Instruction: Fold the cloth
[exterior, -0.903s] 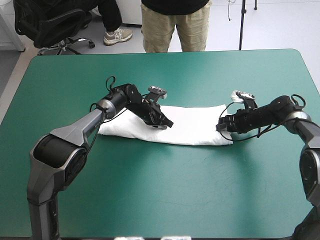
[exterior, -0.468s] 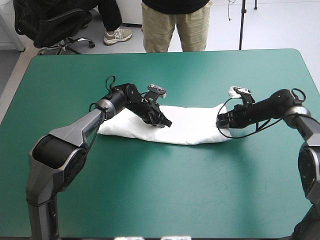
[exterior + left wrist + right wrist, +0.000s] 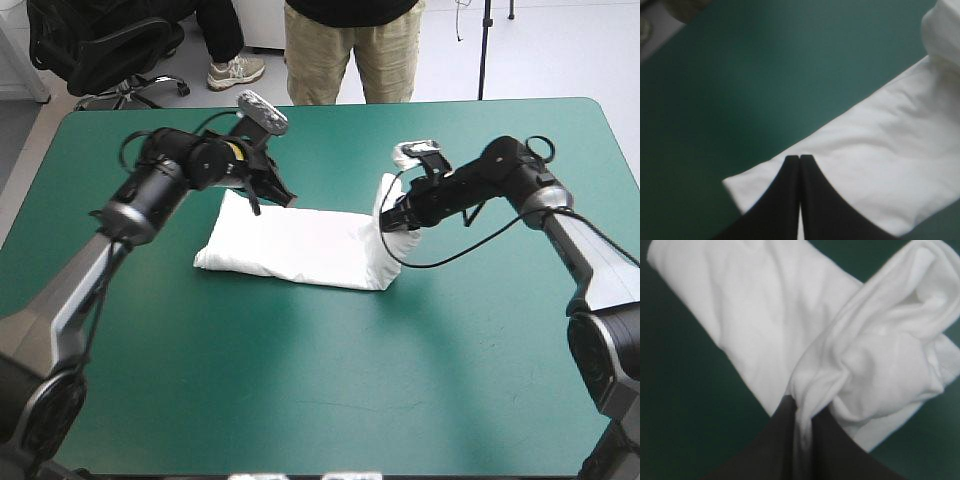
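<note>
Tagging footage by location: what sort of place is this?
Likely a robotics lab bench: a teal-green table, the robot's right gripper holding up one end of a white T-shirt, its left gripper over the other end.

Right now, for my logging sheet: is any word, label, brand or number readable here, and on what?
None can be read.
The T-shirt is plain white, no print or tag showing.
The teal-green cover bears no marks.
A small yellow patch behind the left gripper is too small to read.
</note>
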Tool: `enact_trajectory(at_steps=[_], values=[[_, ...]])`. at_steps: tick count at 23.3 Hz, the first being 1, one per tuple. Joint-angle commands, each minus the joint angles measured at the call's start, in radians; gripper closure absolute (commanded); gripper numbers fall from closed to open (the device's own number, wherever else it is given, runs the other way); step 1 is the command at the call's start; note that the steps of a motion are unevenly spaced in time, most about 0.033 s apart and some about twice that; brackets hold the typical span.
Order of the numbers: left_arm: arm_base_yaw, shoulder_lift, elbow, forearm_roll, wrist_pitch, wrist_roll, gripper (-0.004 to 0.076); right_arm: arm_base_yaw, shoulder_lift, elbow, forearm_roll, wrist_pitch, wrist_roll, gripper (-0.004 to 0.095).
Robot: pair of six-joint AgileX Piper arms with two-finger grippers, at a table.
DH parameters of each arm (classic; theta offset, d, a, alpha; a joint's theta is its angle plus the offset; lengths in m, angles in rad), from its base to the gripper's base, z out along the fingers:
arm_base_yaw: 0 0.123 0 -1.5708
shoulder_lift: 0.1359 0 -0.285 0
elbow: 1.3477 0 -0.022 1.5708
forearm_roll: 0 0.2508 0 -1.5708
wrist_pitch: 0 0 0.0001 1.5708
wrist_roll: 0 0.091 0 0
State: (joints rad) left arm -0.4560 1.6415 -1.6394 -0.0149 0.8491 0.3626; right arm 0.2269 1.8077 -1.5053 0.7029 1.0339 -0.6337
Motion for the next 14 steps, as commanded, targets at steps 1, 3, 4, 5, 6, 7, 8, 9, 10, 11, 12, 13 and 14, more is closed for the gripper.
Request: enact_trajectory(at_steps=[1, 3, 4, 5, 6, 7, 8, 9, 10, 11, 12, 13, 14], values=[[-0.002, -0.169, -0.035, 0.132, 0.073, -0.043, 0.0741, 0.120, -0.056, -0.121, -0.031, -0.004, 0.068, 0.0923], [-0.002, -0.227, -0.035, 0.162, 0.147, -0.084, 0.0741, 0.188, -0.038, -0.192, -0.086, -0.023, 0.116, 0.0923], [-0.002, -0.246, -0.035, 0.168, 0.176, -0.097, 0.0741, 0.216, -0.022, -0.234, -0.114, -0.028, 0.148, 0.0923], [-0.002, -0.267, -0.035, 0.173, 0.209, -0.101, 0.0741, 0.242, 0.000, -0.282, -0.137, -0.025, 0.178, 0.0923], [-0.002, -0.285, -0.035, 0.173, 0.238, -0.104, 0.0741, 0.261, 0.020, -0.323, -0.152, -0.019, 0.198, 0.0923], [-0.002, -0.316, -0.035, 0.173, 0.281, -0.108, 0.0741, 0.301, 0.081, -0.431, -0.171, 0.004, 0.233, 0.0923], [-0.002, -0.325, -0.035, 0.173, 0.292, -0.114, 0.0741, 0.314, 0.109, -0.488, -0.175, 0.013, 0.251, 0.0923], [-0.002, -0.339, -0.035, 0.173, 0.302, -0.131, 0.0741, 0.344, 0.183, -0.608, -0.176, 0.032, 0.279, 0.0923], [-0.002, -0.345, -0.035, 0.173, 0.302, -0.131, 0.0741, 0.354, 0.222, -0.658, -0.176, 0.043, 0.291, 0.0923], [-0.002, -0.344, -0.033, 0.175, 0.309, -0.131, 0.0741, 0.380, 0.303, -0.787, -0.181, 0.074, 0.328, 0.0923], [-0.002, -0.344, -0.033, 0.175, 0.320, -0.131, 0.0741, 0.392, 0.336, -0.838, -0.180, 0.093, 0.338, 0.0923], [-0.002, -0.342, -0.033, 0.175, 0.345, -0.131, 0.0741, 0.414, 0.414, -0.954, -0.185, 0.135, 0.356, 0.0923], [-0.002, -0.342, -0.033, 0.177, 0.353, -0.131, 0.0741, 0.420, 0.442, -1.002, -0.185, 0.150, 0.368, 0.0923]])
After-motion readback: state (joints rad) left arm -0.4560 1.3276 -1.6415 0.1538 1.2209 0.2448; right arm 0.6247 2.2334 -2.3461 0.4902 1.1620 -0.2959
